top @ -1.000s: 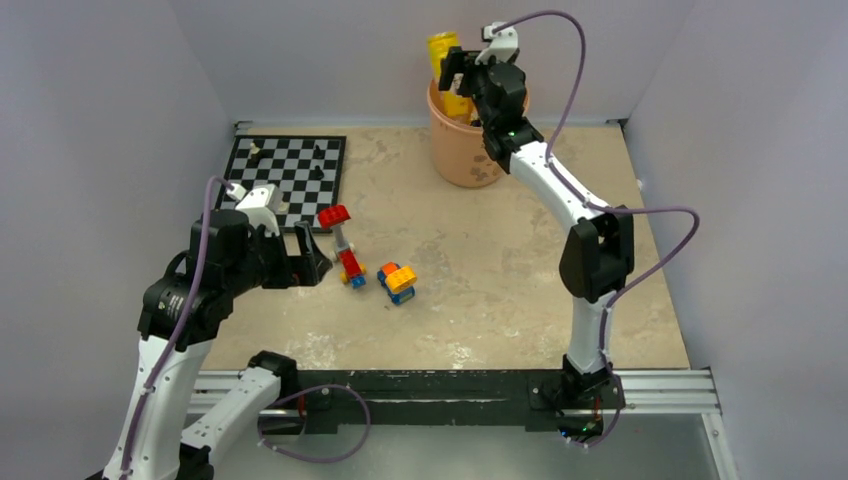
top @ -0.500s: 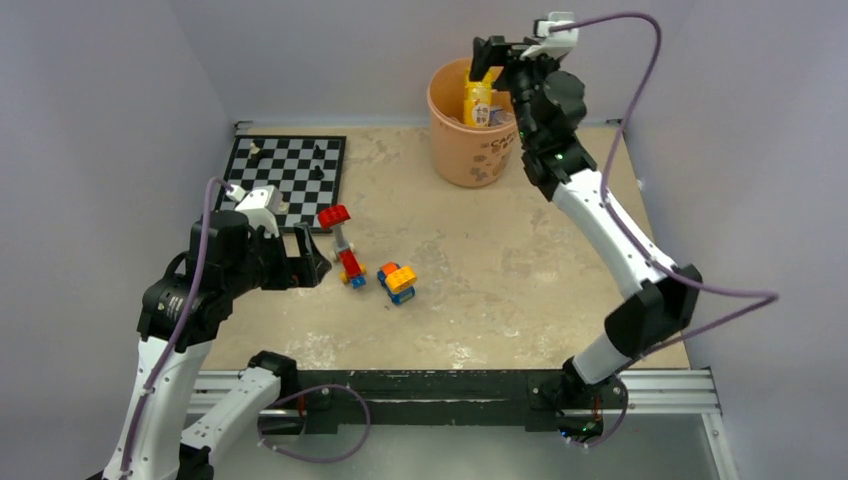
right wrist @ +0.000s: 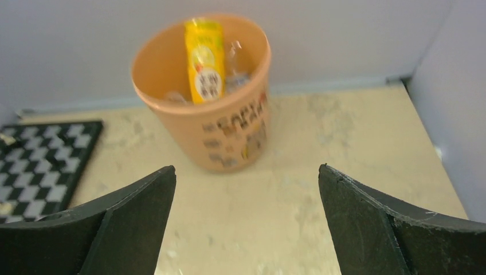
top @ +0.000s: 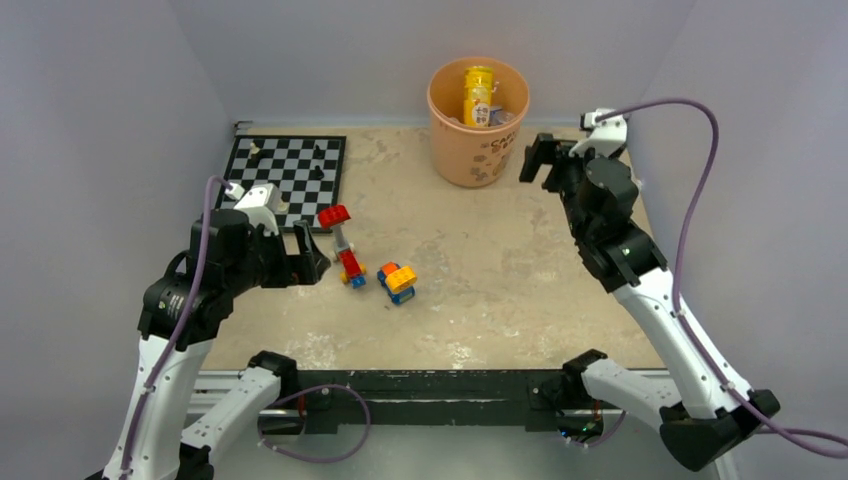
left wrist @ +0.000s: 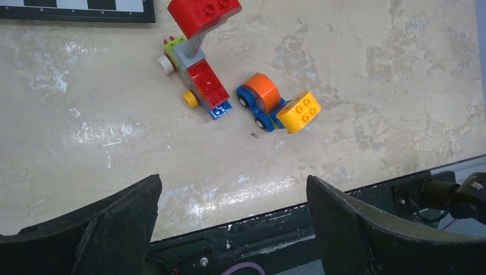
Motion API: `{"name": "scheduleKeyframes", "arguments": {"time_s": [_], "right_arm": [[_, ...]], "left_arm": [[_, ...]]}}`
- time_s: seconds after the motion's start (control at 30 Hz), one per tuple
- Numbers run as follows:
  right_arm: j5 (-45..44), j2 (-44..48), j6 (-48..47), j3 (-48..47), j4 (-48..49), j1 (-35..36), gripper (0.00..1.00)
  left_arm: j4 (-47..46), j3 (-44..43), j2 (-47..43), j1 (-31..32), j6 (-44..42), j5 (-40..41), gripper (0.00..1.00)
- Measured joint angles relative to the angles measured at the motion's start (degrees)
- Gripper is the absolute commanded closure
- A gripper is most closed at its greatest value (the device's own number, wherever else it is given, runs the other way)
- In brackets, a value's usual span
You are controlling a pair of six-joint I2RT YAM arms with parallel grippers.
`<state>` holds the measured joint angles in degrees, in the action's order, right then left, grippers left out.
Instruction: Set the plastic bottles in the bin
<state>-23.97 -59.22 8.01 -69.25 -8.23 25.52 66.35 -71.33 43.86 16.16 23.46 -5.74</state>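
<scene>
The right pincer (top: 541, 163), jaws now wide and empty, has pulled back from the round peach-orange plastic bin (top: 462, 165), leaving the yellow plastic bottle (top: 479, 95) upright inside it, so the task looks finished.

Black-and-white chessboard (top: 285, 170) at the far left corner of the tabletop (top: 520, 270), bearing a few small pieces (top: 318, 153), perhaps four. Left of centre, a tall brick vehicle (top: 343, 245) topped by a red block. Just beside it, not touching, a blue wheeled car (top: 397, 282) carrying orange and yellow blocks.
</scene>
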Motion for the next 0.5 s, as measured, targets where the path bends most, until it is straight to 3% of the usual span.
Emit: {"name": "scheduleKeyframes", "arguments": {"time_s": [0.23, 0.5], "right_arm": [[-7.1, 9.9, 9.8, 9.1, -18.8, 0.0, 0.01], [-12.6, 10.6, 17.3, 10.1, -29.8, 0.0, 0.01]], "left_arm": [[-0.8, 0.0, -0.3, 0.0, 0.1, 1.1, 0.0], [-1.7, 0.2, -0.2, 0.0, 1.3, 1.3, 0.0]]}}
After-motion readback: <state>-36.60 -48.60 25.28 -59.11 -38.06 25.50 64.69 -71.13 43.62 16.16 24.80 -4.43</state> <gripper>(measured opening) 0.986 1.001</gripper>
